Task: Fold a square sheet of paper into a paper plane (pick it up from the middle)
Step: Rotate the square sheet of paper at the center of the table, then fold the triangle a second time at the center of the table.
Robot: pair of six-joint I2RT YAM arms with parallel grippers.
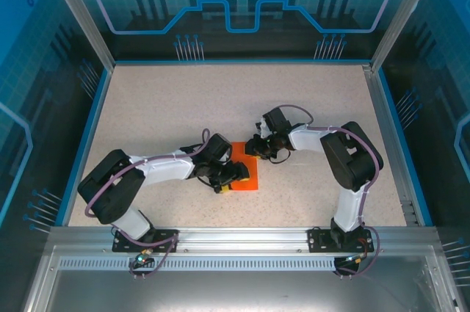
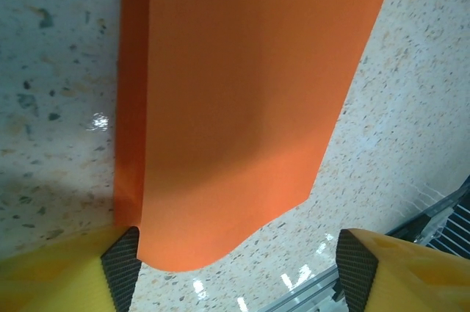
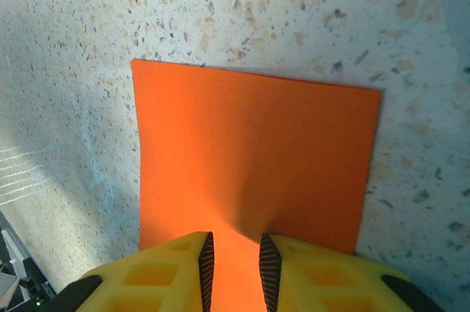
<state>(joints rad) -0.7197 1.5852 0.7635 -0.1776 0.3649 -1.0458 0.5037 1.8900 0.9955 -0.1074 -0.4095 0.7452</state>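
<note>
Orange sheet (image 1: 253,181) sits on the table (image 1: 161,106), about centre, btwn the two arms. L gripper (image 1: 233,175) is over its left side. R gripper (image 1: 261,149) is at its far edge.

Left wrist view: L gripper (image 2: 239,268) is spread wide, nothing pinched. One pad (image 2: 121,264) is just beside the near end of the sheet (image 2: 242,106), the other well off over bare table. A darker strip runs along one long side (fold or lower layer, can't tell). The near end curls up slightly.

Right wrist view: R gripper (image 3: 235,264) is almost pressed together, over the sheet (image 3: 257,150), not pinching it yet. The paper under the narrow gap and the rest of it lie flat on the speckled top.
</note>
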